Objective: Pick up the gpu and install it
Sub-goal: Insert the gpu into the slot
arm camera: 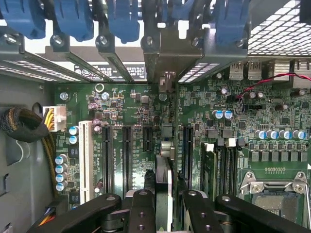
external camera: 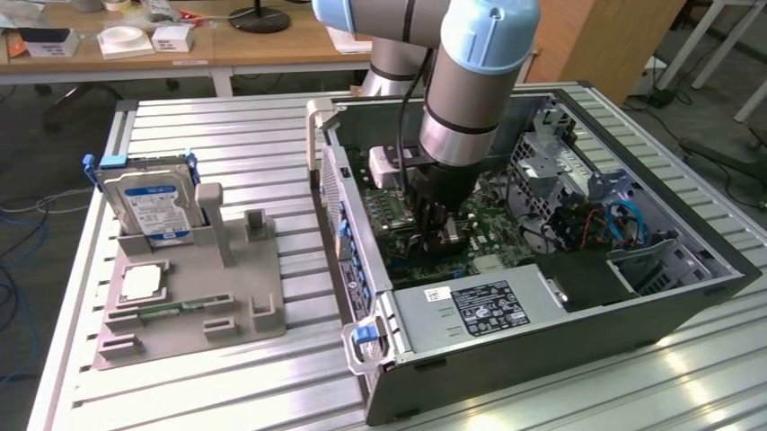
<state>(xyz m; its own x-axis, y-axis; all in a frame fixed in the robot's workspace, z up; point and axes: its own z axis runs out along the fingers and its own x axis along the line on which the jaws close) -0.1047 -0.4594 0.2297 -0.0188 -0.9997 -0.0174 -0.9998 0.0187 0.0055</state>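
The gpu [arm camera: 165,145] appears edge-on in the wrist view as a thin upright card. Its silvery metal end [arm camera: 167,80] reaches the case's rear bracket openings. My gripper [arm camera: 165,187] is shut on the card, with one black finger [arm camera: 142,204] on each side of it. The card stands down at the green motherboard [arm camera: 121,107], in line with the long black expansion slots [arm camera: 108,155]. Whether it is fully seated in a slot I cannot tell. In the exterior view my gripper [external camera: 434,235] reaches straight down into the open computer case [external camera: 671,305], low over the board.
A grey parts holder [external camera: 240,305] at the exterior view's left carries a silver hard drive [external camera: 150,206] and a processor chip [external camera: 142,283]. Inside the case are the power supply [external camera: 480,305], an open processor socket [arm camera: 277,194], a memory stick [arm camera: 208,170] and blue slot latches [arm camera: 73,19].
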